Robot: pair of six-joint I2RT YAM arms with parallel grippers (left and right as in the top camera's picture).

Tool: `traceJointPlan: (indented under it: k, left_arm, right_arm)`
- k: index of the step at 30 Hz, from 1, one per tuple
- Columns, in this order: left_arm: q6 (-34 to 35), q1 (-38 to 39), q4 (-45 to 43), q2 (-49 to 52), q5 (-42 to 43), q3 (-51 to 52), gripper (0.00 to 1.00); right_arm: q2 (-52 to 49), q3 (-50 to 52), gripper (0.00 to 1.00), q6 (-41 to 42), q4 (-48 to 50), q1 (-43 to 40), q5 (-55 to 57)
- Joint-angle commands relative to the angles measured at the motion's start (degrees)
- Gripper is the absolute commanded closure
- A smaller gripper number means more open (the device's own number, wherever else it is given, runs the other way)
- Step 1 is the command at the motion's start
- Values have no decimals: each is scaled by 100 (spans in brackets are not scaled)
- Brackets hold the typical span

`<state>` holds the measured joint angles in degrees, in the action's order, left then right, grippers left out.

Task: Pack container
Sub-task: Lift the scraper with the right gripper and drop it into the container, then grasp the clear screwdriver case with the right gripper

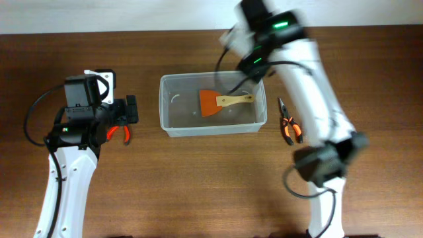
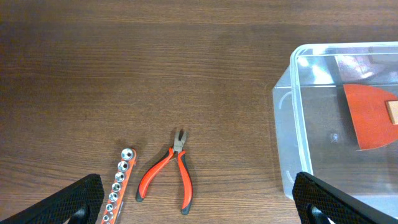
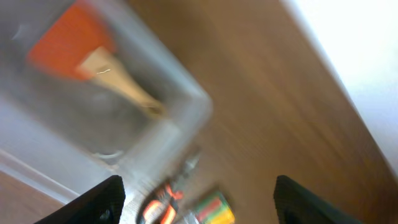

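The container [image 1: 162,106] is a clear plastic tub at the table's middle. An orange scraper with a wooden handle [image 1: 221,102] lies inside it. My left gripper [image 1: 130,110] is open and empty, just left of the tub. In the left wrist view my left gripper [image 2: 199,208] hangs over red-handled pliers [image 2: 166,177] and an orange socket rail [image 2: 119,185], with the tub's wall [image 2: 298,112] at the right. My right gripper [image 1: 251,65] is open and empty, raised over the tub's far right corner. The right wrist view is blurred and shows the right gripper [image 3: 199,202], the tub [image 3: 193,112] and the scraper [image 3: 81,50].
Black and orange pliers [image 1: 289,125] lie right of the tub and also show in the right wrist view [image 3: 163,204]. A blurred green and yellow item [image 3: 212,209] lies beside them. The red pliers [image 1: 120,133] lie under my left arm.
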<state>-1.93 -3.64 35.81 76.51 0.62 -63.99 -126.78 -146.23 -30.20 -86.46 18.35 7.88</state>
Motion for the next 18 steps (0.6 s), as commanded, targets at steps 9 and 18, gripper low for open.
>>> traceJointPlan:
  k: [9,18]
  left_arm:
    - [-92,22,-13,22,-39,-105,1]
    - [-92,22,-13,22,-39,-105,1]
  right_arm:
    - [282,444,60,3029,-678,-3077,-564]
    - [264,3080,35,3202,708,-3672,-1119]
